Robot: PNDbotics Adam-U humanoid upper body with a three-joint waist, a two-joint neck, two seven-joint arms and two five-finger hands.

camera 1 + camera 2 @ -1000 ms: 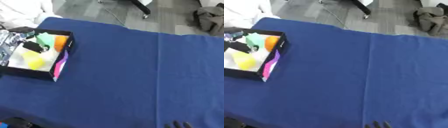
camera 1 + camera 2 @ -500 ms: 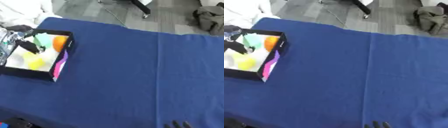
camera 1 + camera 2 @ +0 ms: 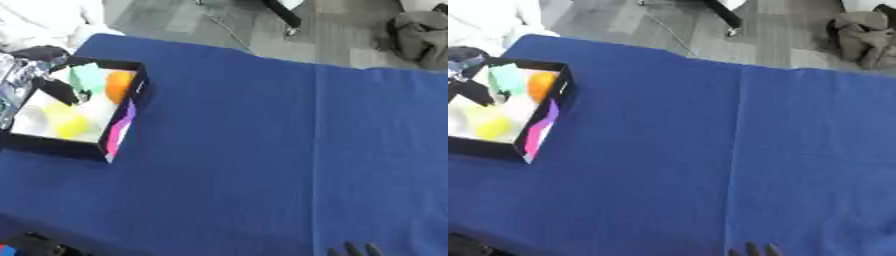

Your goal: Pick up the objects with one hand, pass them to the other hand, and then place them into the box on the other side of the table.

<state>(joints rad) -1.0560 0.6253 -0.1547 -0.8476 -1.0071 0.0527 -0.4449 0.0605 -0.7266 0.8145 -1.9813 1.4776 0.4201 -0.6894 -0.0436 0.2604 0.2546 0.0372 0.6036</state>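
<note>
blue cloth covers the table (image 3: 262, 150), and the black box (image 3: 122, 117) sits at nine o'clock, near the left edge. it holds an orange ball (image 3: 119, 85), a pale green piece (image 3: 86, 77) and a soft-looking yellow lump (image 3: 68, 125), all touching or just beside each other. the left hand (image 3: 54, 90) reaches into the box from nine o'clock; whether its fingers are apart or clamped cannot be told. these pieces look light and probably slightly squashy, best taken across the middle. right hand (image 3: 354, 249) fingertips show at five o'clock, straight and relaxed.
</note>
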